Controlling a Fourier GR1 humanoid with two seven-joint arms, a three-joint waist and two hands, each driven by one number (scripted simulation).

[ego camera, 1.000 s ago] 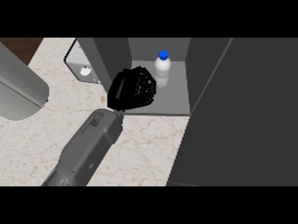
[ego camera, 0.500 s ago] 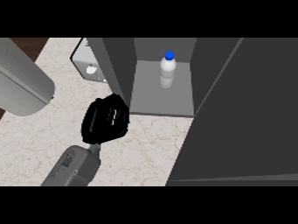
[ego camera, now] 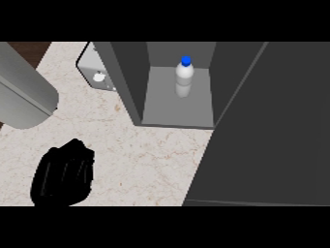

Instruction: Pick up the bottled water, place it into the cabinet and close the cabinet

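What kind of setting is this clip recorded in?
Most likely a kitchen: a pale marble-look counter, a grey cabinet standing open on it, and a bottled water upright inside.

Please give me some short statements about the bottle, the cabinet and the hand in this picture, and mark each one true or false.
1. The bottle stands upright inside the cabinet. True.
2. The bottle's cap is red. False: it is blue.
3. The black hand holds the bottle. False: the hand is over the counter, well apart from the bottle, and holds nothing.
4. The cabinet is shut. False: its inside shows, and the dark door stands open at the right.
5. The hand is at the lower left of the view. True.
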